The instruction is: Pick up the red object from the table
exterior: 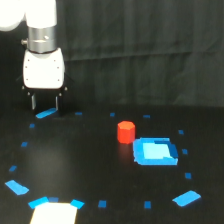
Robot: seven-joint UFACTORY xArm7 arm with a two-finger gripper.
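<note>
Nothing is done yet, I judge: the red object [126,131] stands on the black worktop [90,160] mid-frame, touching the blue square piece [155,151]. Upper left, the gripper [45,103] hangs empty, jaws parted, well apart.

Arm [30,15] cut off at top edge, pale patch [54,213] cropped at bottom edge

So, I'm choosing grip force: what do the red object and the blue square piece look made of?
The red object looks like solid plastic or painted wood: uniform colour, faceted sides, dull sheen. The blue square piece looks like flat strips of tape around a paler square. The blur leaves both uncertain.
</note>
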